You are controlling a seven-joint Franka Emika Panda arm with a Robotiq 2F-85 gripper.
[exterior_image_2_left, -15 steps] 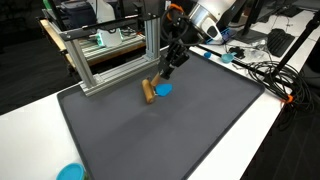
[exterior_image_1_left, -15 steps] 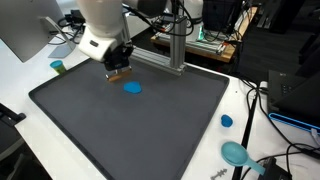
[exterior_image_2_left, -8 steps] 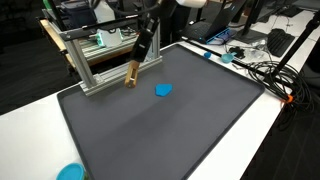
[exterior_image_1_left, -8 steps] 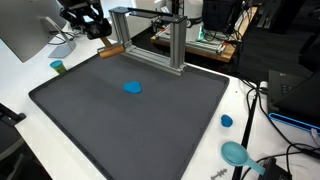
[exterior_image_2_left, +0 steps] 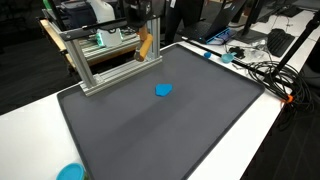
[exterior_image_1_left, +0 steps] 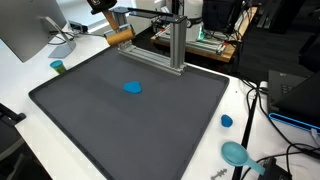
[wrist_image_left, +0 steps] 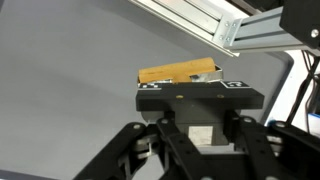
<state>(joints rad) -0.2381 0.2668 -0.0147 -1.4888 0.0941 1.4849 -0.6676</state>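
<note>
My gripper (exterior_image_1_left: 104, 10) is high above the far edge of the dark mat (exterior_image_1_left: 120, 125), next to the aluminium frame (exterior_image_1_left: 160, 40). It is shut on a wooden roller (exterior_image_1_left: 119, 37) that hangs tilted below it. In both exterior views the roller (exterior_image_2_left: 144, 45) is in the air, with the gripper (exterior_image_2_left: 140, 18) partly cut off at the top. In the wrist view the roller (wrist_image_left: 178, 72) shows just beyond the gripper body (wrist_image_left: 198, 85), with the frame's rail (wrist_image_left: 200, 20) behind it. A flat blue piece (exterior_image_1_left: 132, 87) lies alone on the mat (exterior_image_2_left: 150, 125), and shows in the exterior view (exterior_image_2_left: 163, 90).
The aluminium frame (exterior_image_2_left: 105, 60) stands along the mat's far edge. A green cup (exterior_image_1_left: 58, 67) and a monitor (exterior_image_1_left: 25, 30) stand beside the mat. A blue cap (exterior_image_1_left: 227, 121) and a teal scoop (exterior_image_1_left: 236, 153) sit on the white table. Cables (exterior_image_2_left: 262, 72) trail at one side.
The gripper lifted the wooden roller from beside the blue piece and carried it up and away to the aluminium frame. The blue piece stayed put.
</note>
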